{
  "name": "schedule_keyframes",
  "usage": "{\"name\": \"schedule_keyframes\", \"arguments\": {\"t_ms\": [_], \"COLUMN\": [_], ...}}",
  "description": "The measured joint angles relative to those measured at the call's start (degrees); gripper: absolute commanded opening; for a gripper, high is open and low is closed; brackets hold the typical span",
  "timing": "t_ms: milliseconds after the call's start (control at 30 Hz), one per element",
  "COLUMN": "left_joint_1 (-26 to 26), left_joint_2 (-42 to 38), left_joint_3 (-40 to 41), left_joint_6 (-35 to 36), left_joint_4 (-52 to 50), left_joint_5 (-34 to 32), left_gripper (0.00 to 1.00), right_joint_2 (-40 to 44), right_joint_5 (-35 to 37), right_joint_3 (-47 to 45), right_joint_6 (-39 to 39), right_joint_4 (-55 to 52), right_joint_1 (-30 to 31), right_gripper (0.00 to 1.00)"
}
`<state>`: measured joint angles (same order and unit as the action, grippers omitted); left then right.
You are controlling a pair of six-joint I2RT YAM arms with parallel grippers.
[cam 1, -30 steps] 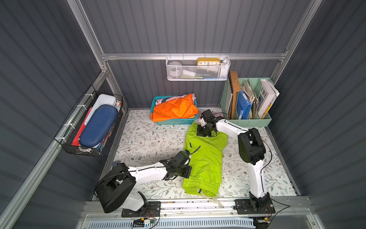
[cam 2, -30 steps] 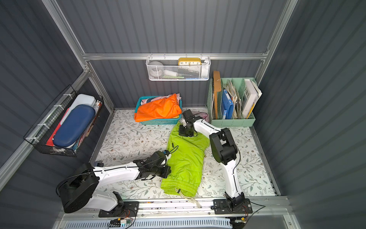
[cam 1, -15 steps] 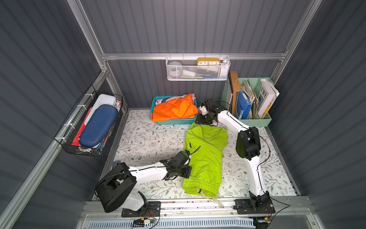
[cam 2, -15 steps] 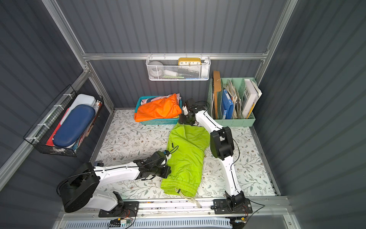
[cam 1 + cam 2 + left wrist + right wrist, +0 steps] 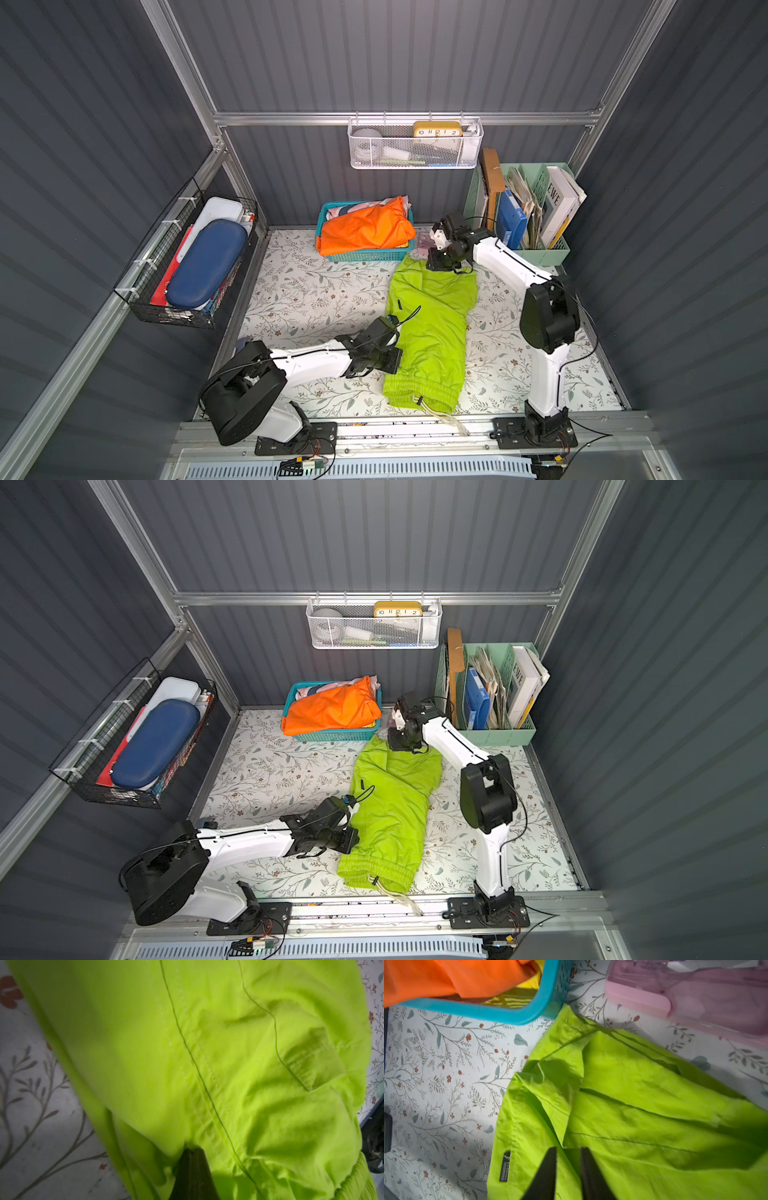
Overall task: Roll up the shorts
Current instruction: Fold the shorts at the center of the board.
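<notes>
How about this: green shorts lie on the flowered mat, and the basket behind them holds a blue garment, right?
Not quite. The garment in the basket is orange, not blue; both top views show it. The rest holds: the shorts lie on the flowered mat, with the basket behind them.

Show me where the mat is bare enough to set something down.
Biggest bare patch: mat between the wall rack, basket, shorts and left arm. A smaller one lies between the right arm and the right wall. The strip between shorts and right arm is narrow. Crowded: the far corner with basket, pink box and organizer.
</notes>
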<state>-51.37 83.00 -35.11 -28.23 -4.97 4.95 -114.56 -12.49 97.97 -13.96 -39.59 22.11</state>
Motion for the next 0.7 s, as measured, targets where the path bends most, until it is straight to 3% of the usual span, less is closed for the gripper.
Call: {"name": "schedule_keyframes", "arguments": {"t_ms": [300,700], "left_joint_1": [0.0,0.0], "left_joint_2": [0.0,0.0], "left_joint_3": [0.0,0.0], "left_joint_6": [0.0,-0.2], "left_joint_4": [0.1,-0.5], "left_joint_5": [0.0,0.0], "left_gripper": [0.00,0.00], "right_joint_2": [-0.3,-12.9], "right_joint_5": [-1.7,-2.8], "right_joint_3": [-11.2,-0.8], "right_joint_6": [-2.1,-4.1], "right_joint_4": [0.2,-0.6], "right_joint_1": [-0.2,-0.4], "right_gripper": [0.00,0.00]}}
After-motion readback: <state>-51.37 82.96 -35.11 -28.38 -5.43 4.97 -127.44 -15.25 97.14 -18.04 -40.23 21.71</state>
